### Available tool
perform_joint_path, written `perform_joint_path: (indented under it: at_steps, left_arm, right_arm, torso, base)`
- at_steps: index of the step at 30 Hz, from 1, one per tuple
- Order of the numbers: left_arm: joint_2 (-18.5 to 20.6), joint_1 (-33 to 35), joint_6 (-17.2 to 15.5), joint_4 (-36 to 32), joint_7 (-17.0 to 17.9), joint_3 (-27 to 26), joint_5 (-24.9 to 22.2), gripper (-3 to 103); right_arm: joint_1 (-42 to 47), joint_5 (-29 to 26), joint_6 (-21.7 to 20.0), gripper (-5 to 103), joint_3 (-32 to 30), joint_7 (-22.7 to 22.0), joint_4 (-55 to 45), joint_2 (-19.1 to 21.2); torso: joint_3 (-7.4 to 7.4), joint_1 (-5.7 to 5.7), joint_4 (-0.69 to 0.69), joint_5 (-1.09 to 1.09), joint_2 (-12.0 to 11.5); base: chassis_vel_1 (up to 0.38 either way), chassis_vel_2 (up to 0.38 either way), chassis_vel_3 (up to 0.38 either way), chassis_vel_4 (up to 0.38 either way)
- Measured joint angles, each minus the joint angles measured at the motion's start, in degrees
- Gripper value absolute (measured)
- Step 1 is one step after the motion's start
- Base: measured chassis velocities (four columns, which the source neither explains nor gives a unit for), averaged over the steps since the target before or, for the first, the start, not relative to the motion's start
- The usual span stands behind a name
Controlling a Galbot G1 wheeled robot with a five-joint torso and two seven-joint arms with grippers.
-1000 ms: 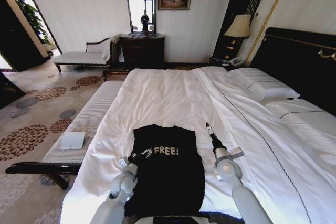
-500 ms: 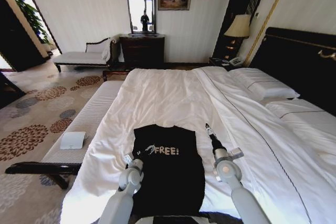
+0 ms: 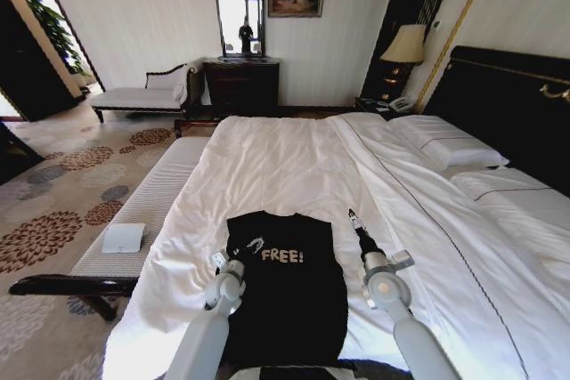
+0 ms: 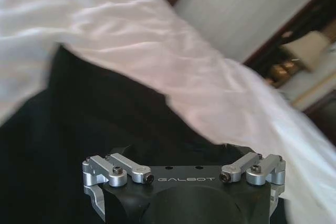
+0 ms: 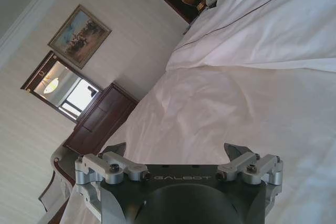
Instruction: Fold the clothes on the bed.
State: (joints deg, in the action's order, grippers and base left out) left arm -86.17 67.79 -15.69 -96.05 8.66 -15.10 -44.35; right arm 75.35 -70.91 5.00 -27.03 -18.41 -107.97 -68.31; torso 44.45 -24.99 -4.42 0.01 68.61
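The clothes are one black T-shirt [image 3: 285,295] with white "FREE!" lettering, lying flat on the near end of the white bed [image 3: 285,157]. My left gripper [image 3: 244,249] hovers over the shirt's left shoulder area, just left of the lettering, fingers open. In the left wrist view this gripper [image 4: 181,153] hangs close above the black shirt [image 4: 79,129], with white sheet [image 4: 157,40] beyond. My right gripper [image 3: 354,221] is held just off the shirt's right edge above the sheet. The right wrist view shows its fingers [image 5: 176,150] spread open over bare bedding [image 5: 226,103].
White pillows [image 3: 445,144] lie against the dark headboard [image 3: 517,104] at the right. A long bench [image 3: 142,206] with a white item [image 3: 123,238] runs along the bed's left side. A chaise [image 3: 138,97], dresser [image 3: 242,86] and lamp [image 3: 405,44] stand along the far wall.
My left gripper has moved forward and slightly right along the shirt's left side, up toward the shoulder beside the lettering. The right arm and the shirt have stayed still.
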Motion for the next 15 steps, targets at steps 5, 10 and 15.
perform_joint_path:
  at_steps: [5, 10, 15]
  left_arm:
    - [-0.2, 3.4, 0.8, -1.0, -1.4, 2.5, 4.6, 100]
    - [-0.3, 3.5, 0.9, -1.0, -0.7, 1.7, 4.7, 100]
    - [-0.6, 0.3, 2.0, -0.4, 3.5, 1.8, 8.7, 100]
  right_arm:
    - [0.4, 0.0, 0.0, 100, -0.2, 0.0, -0.2, 0.5]
    - [0.1, -0.4, 0.0, 100, -0.3, 0.0, -0.3, 1.2]
    - [-0.2, -0.4, 0.0, 100, 0.4, 0.3, 0.7, 0.6]
  torso:
    - [0.00, 0.02, 0.00, 0.00, 0.0]
    - [0.00, 0.01, 0.01, -0.01, 0.0]
    - [0.00, 0.01, 0.00, 0.00, 0.0]
  base:
    - [0.000, 0.000, 0.000, 0.000]
    - [0.000, 0.000, 0.000, 0.000]
    - [0.000, 0.000, 0.000, 0.000]
